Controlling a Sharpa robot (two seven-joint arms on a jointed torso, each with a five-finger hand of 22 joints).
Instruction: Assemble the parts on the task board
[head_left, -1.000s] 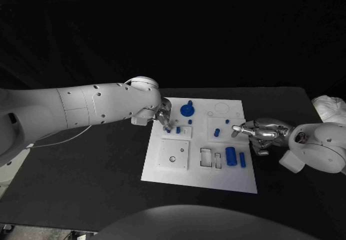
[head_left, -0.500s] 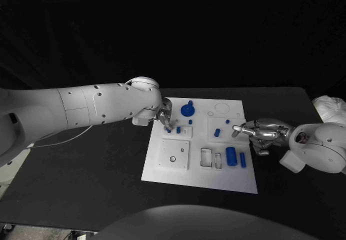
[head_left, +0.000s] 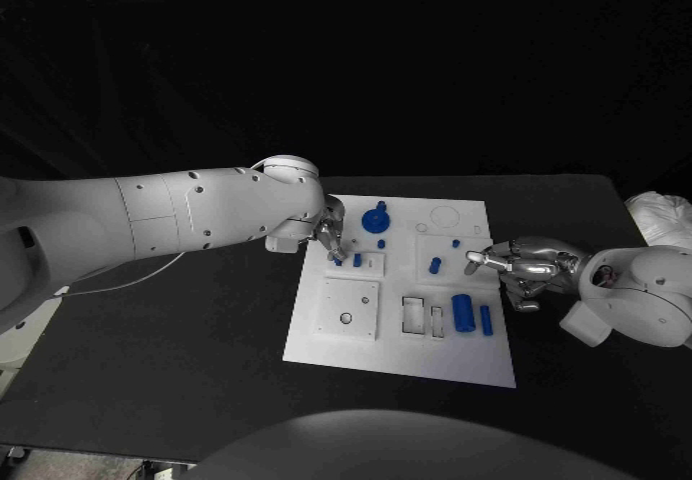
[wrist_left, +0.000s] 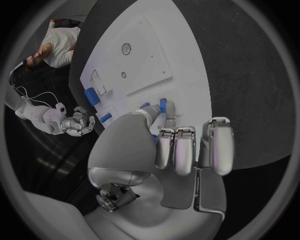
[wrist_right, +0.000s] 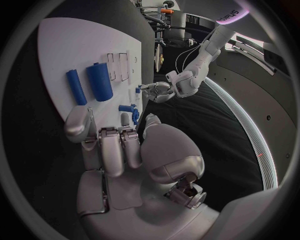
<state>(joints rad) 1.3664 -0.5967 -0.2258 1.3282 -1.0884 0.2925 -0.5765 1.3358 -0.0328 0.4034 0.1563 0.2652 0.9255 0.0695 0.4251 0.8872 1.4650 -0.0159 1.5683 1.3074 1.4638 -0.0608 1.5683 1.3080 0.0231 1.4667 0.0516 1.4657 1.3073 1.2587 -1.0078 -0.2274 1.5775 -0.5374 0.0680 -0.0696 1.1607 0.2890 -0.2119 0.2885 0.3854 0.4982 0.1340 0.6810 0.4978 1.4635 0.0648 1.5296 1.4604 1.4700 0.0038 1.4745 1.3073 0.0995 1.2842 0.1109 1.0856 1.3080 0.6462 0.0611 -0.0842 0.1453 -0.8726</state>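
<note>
A: Where are the task's things located, and which hand is nearer?

B: The task board (head_left: 404, 300) is seen at the middle of the black bench (head_left: 173, 350); blue parts are spread over its far and right portions. The left hand (head_left: 330, 240) is placed at the board's far-left corner, over a small blue peg (head_left: 356, 260); the peg is just beside the fingertips, toward the board's middle, and its long axis appears upright.

A: How are the hands described?

B: The left hand's fingers are curled over that corner; whether a part is pinched cannot be told. The right hand (head_left: 516, 266) is held at the board's right edge with fingers curled in; nothing is seen in its grasp. A large blue cylinder (head_left: 462, 312) and a slim blue rod (head_left: 485, 320) lie just beside it, nearer the robot, long axes parallel to the board's right edge.
</note>
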